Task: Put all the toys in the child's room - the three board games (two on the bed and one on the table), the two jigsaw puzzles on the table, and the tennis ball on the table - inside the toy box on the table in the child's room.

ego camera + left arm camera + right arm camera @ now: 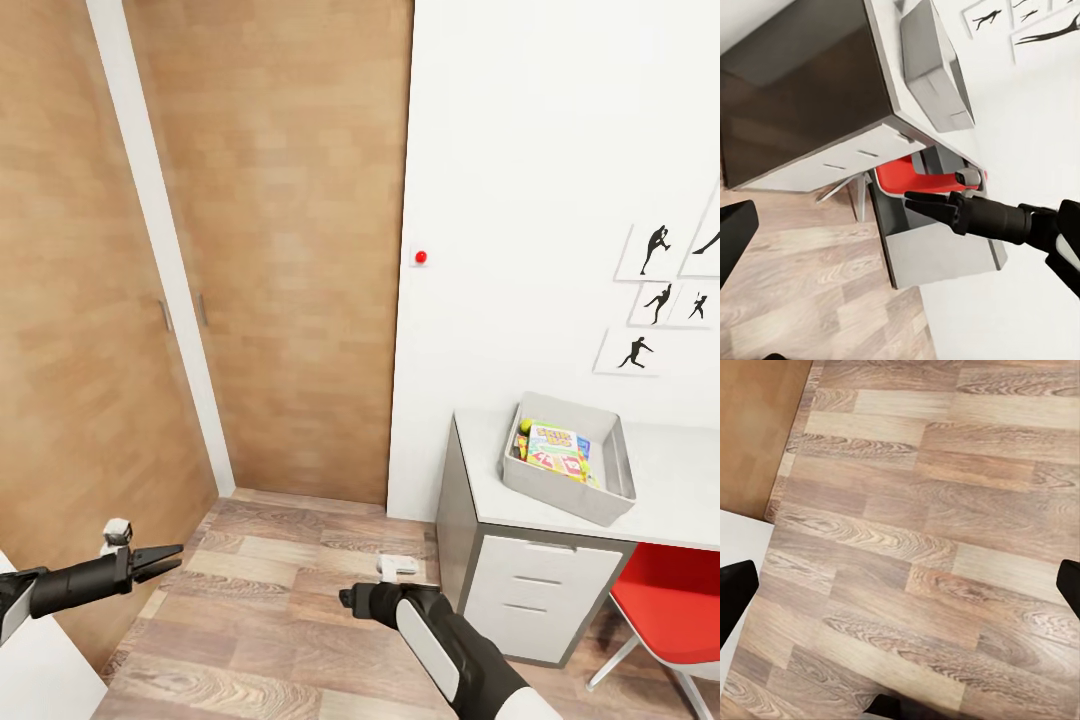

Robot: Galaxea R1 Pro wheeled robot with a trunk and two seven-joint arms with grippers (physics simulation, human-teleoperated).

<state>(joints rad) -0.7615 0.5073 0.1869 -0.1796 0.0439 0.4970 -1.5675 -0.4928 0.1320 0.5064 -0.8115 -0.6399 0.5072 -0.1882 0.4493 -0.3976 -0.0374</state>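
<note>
The grey toy box [612, 497] stands on the white table [680, 480] near its left end, at the right of the head view. Inside it lie colourful printed toys [555, 448] and a small yellow-green tennis ball [522, 428] in the far left corner. Which game or puzzle is which cannot be told. My left gripper [168, 560] hangs open and empty over the floor, low at the left. My right gripper [347, 599] is open and empty above the wood floor, left of the table. The left wrist view shows the toy box [934, 71], the table's dark side [810, 97] and my right gripper [916, 201].
A red chair [668, 598] is tucked under the table, right of the white drawers [535, 590]. Wooden wardrobe doors [290, 250] fill the left and middle. A white wall with a red knob [420, 257] and silhouette pictures [655, 300] rises behind the table. A white surface [40, 685] shows at the bottom left.
</note>
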